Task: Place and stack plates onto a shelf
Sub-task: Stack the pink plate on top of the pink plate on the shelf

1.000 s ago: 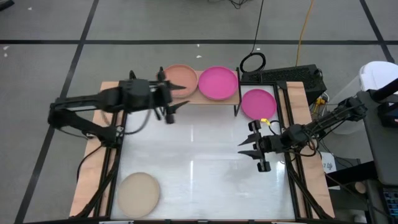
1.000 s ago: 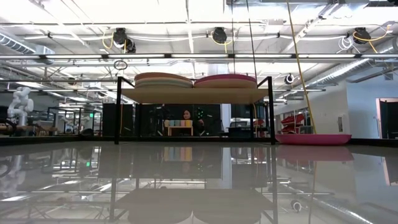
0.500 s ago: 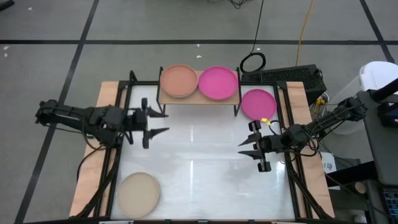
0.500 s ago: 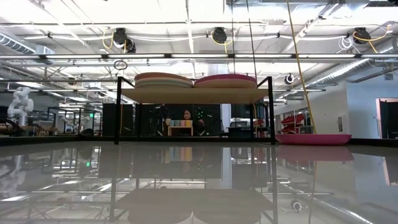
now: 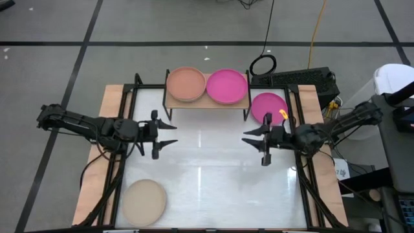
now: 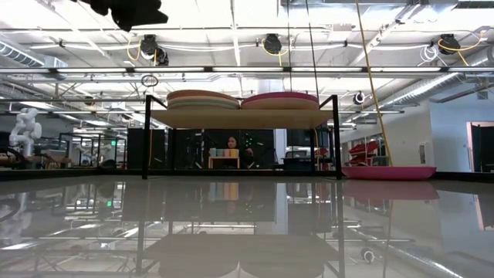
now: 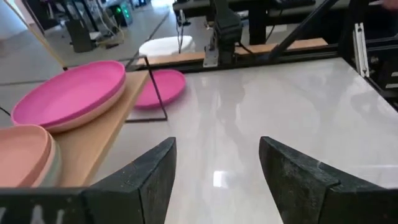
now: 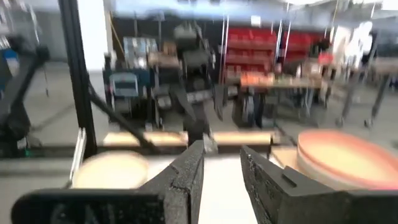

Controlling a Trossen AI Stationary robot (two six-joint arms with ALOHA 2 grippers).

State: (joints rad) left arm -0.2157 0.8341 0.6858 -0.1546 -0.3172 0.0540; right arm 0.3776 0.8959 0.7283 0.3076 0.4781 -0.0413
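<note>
While two plates wait on the table, the beige plate (image 5: pixel 144 201) near the front left corner and the magenta plate (image 5: pixel 268 107) just right of the shelf (image 5: pixel 206 101), both grippers hang empty: left gripper (image 5: pixel 167 133) spread, right gripper (image 5: pixel 253 138) spread too. Each plate looks stiff, light and slick; its rim seems the place to pinch. How many plates each shelf stack holds is hard to tell.

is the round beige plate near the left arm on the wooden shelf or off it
Off it: the round beige plate lies flat on the table, far from the wooden shelf.
</note>
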